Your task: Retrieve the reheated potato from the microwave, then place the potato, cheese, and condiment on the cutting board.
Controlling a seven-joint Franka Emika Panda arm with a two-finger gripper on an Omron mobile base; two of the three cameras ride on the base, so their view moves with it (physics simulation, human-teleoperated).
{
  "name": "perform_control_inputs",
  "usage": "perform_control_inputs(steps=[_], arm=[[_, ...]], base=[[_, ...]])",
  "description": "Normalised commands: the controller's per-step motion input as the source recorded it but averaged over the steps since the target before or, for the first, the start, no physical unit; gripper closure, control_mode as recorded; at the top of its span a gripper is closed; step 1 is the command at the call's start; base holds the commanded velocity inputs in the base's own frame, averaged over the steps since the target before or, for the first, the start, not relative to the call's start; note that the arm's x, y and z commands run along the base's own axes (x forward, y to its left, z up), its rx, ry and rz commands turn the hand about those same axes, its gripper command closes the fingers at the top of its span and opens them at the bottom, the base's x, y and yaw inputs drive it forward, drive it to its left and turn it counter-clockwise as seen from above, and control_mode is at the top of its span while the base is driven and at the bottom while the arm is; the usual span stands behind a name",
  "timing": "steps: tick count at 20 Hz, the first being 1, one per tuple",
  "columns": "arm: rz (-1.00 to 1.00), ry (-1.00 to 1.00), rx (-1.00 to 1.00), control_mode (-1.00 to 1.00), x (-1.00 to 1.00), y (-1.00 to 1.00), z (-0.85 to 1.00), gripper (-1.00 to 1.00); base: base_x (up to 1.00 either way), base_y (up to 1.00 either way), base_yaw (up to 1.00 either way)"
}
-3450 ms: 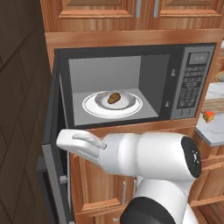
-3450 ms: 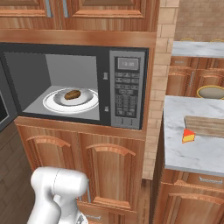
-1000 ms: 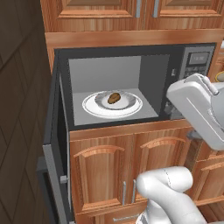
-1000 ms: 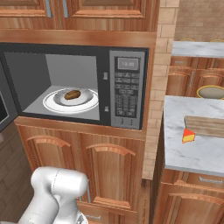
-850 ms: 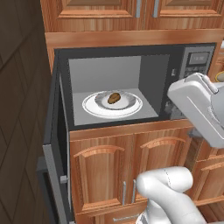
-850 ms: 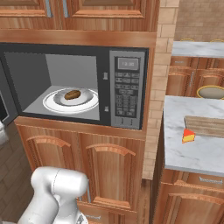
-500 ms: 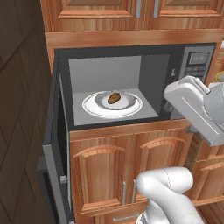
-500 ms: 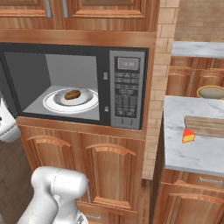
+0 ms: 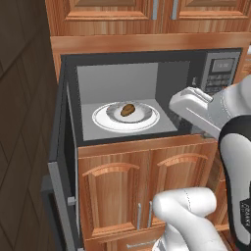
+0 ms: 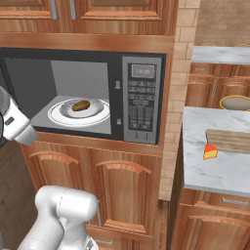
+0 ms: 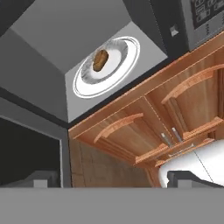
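Wood-cabinet kitchen, microwave built in, door swung wide for access
Potato on white plate mid-cavity, ready for pickup
Claw released, jaws spread wide, outside cavity and well apart from potato, aimed toward it
Cheese on tabletop just beside board, awaiting transfer

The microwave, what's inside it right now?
Inside the open microwave, a white plate holds the potato, lying near its centre. The patch of plate beneath the potato is covered.
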Motion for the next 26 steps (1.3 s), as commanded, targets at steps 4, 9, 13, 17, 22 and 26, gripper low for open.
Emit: perform_control_inputs(steps=[4,9,13,17,22,26], arm=[[0.23,-0.23,-0.27,-1.0,0.11,0.11,-0.27,-1.0],[0.25,0.01,-0.15,-1.0,0.44,0.01,-0.07,-1.0],[0.2,0.23,-0.11,-1.0,0.48,0.03,0.04,-1.0],[0.06,0.08,-0.22,-1.0,0.42,0.26,-0.04,-1.0],[-0.02,-0.06,-0.17,-1.0,0.4,0.22,-0.1,-1.0],[-0.02,-0.12,-0.04,-1.0,0.39,0.13,-0.12,-1.0]], base=[[0.0,0.0,0.0],[0.0,0.0,0.0],[0.0,0.0,0.0],[0.0,0.0,0.0],[0.0,0.0,0.0],[0.0,0.0,0.0]])
